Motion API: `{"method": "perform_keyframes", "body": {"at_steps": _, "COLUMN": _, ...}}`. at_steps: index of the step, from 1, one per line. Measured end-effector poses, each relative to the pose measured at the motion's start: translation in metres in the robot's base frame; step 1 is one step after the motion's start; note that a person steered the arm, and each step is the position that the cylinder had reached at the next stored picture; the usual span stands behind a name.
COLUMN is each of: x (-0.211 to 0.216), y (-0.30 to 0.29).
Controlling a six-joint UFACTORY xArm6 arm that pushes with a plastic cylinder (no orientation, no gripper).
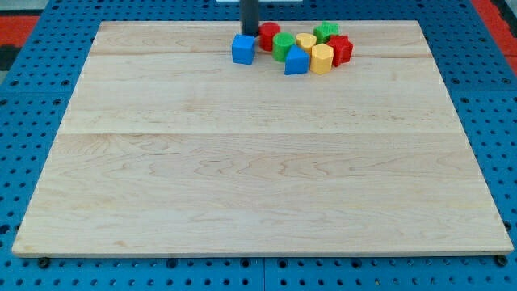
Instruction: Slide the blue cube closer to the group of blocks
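Observation:
The blue cube (242, 48) sits near the top edge of the wooden board (258, 162), just left of the group of blocks. My tip (250, 34) is at the cube's top right corner, between the cube and a red cylinder (268, 35). The group holds a green cylinder (283, 46), a blue wedge-like block (296, 61), a yellow heart-like block (306, 41), a yellow hexagonal block (321, 58), a green star-like block (326, 32) and a red star-like block (340, 49). A small gap separates the cube from the red cylinder.
The wooden board lies on a blue perforated table (32, 97). Red patches show at the view's top corners (16, 24). The blocks lie close to the board's top edge.

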State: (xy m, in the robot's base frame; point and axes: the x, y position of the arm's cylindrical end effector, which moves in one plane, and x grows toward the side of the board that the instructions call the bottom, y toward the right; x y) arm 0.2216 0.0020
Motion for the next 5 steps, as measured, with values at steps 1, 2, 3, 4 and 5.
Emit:
{"method": "perform_keyframes", "body": {"at_steps": 1, "x": 0.000, "y": 0.017}}
{"method": "perform_keyframes", "body": {"at_steps": 2, "x": 0.000, "y": -0.039}}
{"method": "perform_keyframes", "body": {"at_steps": 3, "x": -0.001, "y": -0.120}}
{"method": "perform_keyframes", "body": {"at_steps": 4, "x": 0.037, "y": -0.112}}
{"method": "perform_keyframes", "body": {"at_steps": 5, "x": 0.040, "y": -0.077}}
